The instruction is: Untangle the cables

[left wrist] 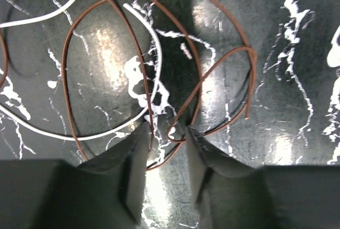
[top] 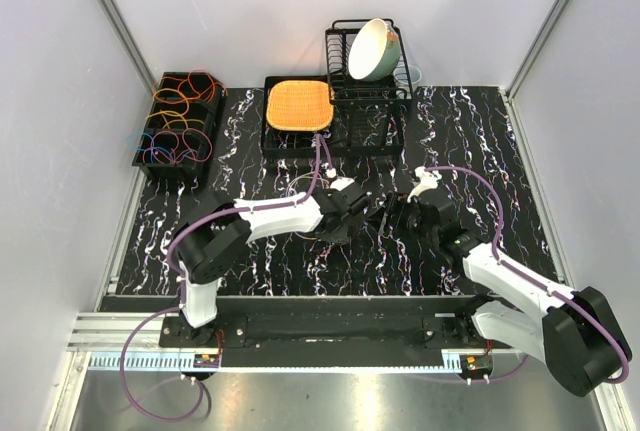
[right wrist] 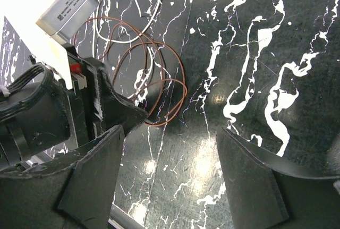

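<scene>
Two grippers meet nose to nose over the middle of the black marbled table [top: 500,151]. The left gripper [left wrist: 167,133] points down at a tangle of thin wire. Its fingers stand a little apart, and the gap is wider than the strands that run through it, so we read it as released rather than clamped. A brown cable [left wrist: 64,69] lies in several overlapping loops just ahead of these fingertips. One strand runs down into the gap beside the left finger, and a small curl sits close to the right finger. One cut end of the brown wire lies free, ahead and to the right of the tips. A white cable [left wrist: 32,22] crosses under and over the brown loops, ahead and to the left of the tips.

The right gripper [right wrist: 170,176] hangs with its fingers spread wide and only bare table between them. From its wrist camera the brown loops lie ahead and to the left of its fingertips, right at the tip of the other gripper's finger, with the white wire farther ahead.

Well beyond the left gripper and off to its left, a black bin [top: 150,146] holds coloured loops [top: 185,101] in orange, red, yellow and blue.
</scene>
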